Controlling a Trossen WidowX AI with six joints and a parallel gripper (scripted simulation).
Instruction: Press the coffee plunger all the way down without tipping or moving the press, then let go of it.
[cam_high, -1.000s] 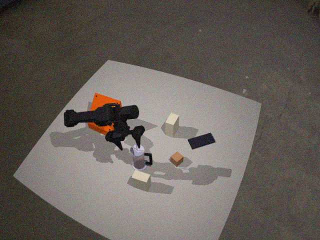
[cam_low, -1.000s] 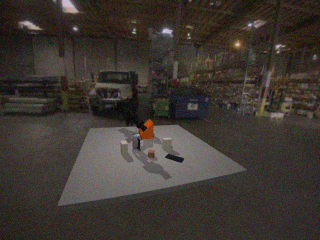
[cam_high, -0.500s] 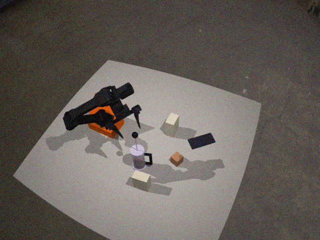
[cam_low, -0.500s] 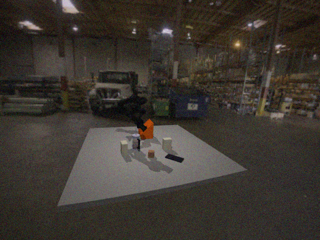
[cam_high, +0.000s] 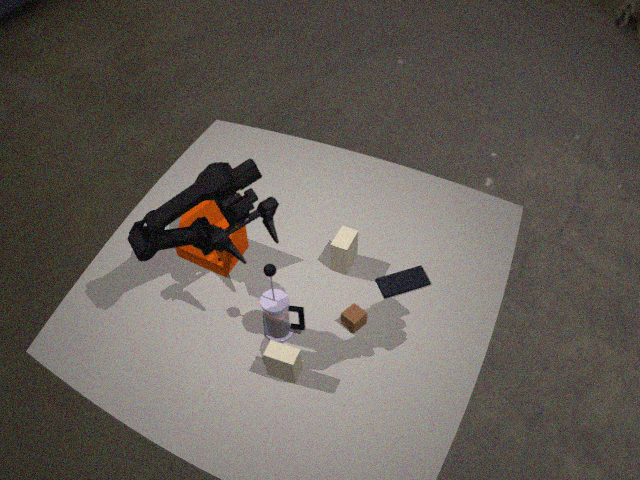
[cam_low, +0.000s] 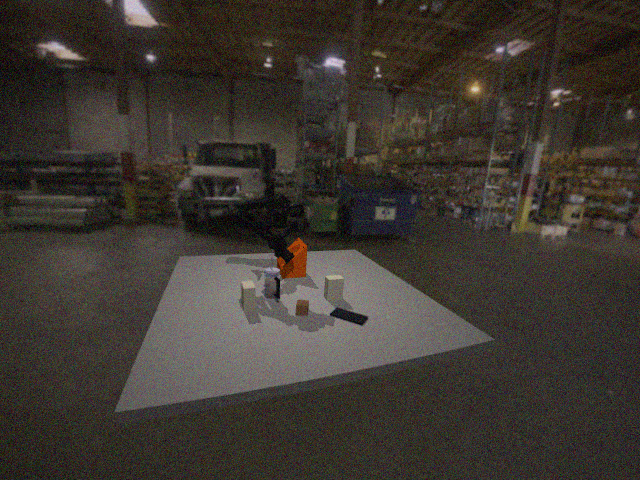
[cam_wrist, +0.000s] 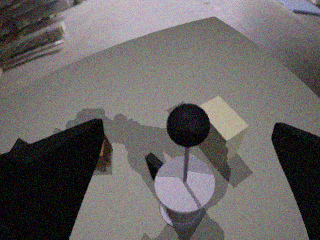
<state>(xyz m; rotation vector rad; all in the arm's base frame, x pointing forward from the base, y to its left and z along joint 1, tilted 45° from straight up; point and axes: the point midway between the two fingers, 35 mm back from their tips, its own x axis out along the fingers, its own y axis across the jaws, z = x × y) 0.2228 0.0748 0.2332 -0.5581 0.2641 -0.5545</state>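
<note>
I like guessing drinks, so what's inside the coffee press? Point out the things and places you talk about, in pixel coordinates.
The clear press (cam_high: 276, 321) (cam_low: 270, 285) (cam_wrist: 184, 192) shows something dark brown low inside. The pale lid hides the inside from above; I can't tell if it's coffee.

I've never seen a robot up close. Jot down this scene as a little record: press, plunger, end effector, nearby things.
press: coffee press, upright
plunger: black knob raised on its rod, not pressed down
end effector: open, holding nothing
nearby: two cream blocks, a brown block, a dark flat slab
press handle: black, facing the brown block's side
</note>
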